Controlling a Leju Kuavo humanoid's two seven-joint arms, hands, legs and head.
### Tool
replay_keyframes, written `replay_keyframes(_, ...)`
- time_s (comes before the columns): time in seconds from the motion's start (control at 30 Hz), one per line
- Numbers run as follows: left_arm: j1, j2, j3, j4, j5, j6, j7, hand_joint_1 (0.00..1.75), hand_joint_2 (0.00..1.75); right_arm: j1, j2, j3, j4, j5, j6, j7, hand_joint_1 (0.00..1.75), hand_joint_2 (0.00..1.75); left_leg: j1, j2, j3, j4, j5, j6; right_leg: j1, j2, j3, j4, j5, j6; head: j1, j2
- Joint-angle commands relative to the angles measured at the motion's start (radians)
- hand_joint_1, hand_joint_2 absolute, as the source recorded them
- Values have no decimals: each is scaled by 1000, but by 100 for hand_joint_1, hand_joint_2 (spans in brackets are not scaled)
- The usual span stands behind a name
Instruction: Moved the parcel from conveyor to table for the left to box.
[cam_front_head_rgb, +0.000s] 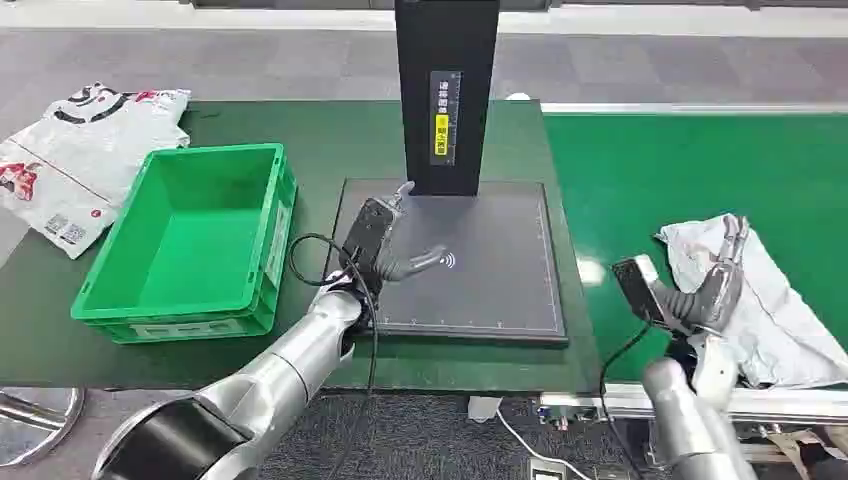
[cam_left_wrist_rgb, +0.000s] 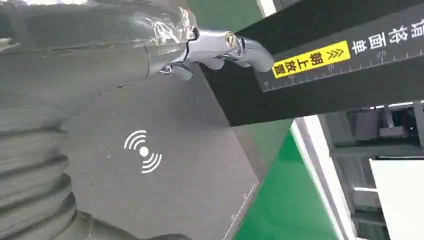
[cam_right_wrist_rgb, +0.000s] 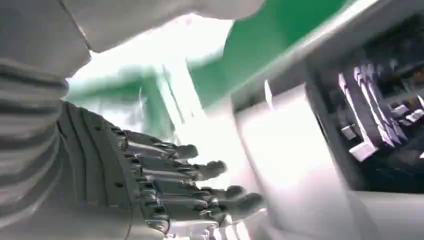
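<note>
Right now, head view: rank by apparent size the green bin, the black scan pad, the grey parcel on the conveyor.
1. black scan pad
2. green bin, close to the pad, so that order is unsure
3. grey parcel, partly hidden by the right hand and cut by the frame edge

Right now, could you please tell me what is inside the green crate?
The green crate looks empty: its bare floor and inner walls show in the head view. The strip of floor just behind its near wall is hidden.
</note>
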Motion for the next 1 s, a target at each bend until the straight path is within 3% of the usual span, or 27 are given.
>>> replay_keyframes(0.03, -18, 7, -30, 29, 6, 7, -1, 0, 175, -34, 55, -423, 12, 116, 1, 23, 0, 175, 1, -2, 4, -1, -1, 0, 1, 0, 5, -2, -1, 0, 0, 0)
replay_keyframes(0.2, -13, 12, -11, 21, 17, 22, -7, 0, 175, -44, 42, -384, 20, 185, 1, 131, 0, 175, 0, 0, 2, -1, -1, 0, 0, 3, 2, -1, -1, 1, 0, 0)
replay_keyframes(0.33, -10, 17, 1, 16, 19, 28, -11, 0, 175, -86, 9, -336, 136, 199, 1, 230, 0, 175, 0, 1, 3, -1, -1, 1, 0, 3, 2, -1, -1, 1, 0, 0)
replay_keyframes(0.4, -8, 20, 10, 13, 18, 29, -13, 0, 175, -126, -30, -291, 273, 192, 1, 321, 0, 175, 0, 1, 2, 0, -1, 1, 0, 3, 2, -1, 0, 1, 0, 0)
replay_keyframes(0.5, -5, 30, 24, 7, 21, 34, -17, 0, 175, -189, -59, -289, 446, 131, 24, 333, 0, 175, 1, 2, 3, -1, -1, 1, 0, 4, 3, -2, 0, 1, 0, 0)
replay_keyframes(0.53, -6, 33, 30, 7, 23, 30, -16, 0, 175, -198, -70, -257, 466, 169, 63, 397, 0, 175, 1, 3, 5, -2, -1, 1, 1, 6, 5, -4, 1, 1, 0, 0)
replay_keyframes(0.63, -10, 40, 41, 7, 26, 28, -16, 0, 175, -213, -75, -258, 476, 137, 170, 413, 0, 175, 0, 2, 2, 0, -1, 1, -1, 4, 1, 0, 0, 2, 0, 0)
replay_keyframes(1.0, 14, 59, 59, -7, 32, 24, -41, 0, 175, -175, -66, -226, 462, 122, 255, 421, 0, 175, 0, 1, 4, -1, -1, 1, 0, 3, 4, -2, 0, 2, 0, 0)
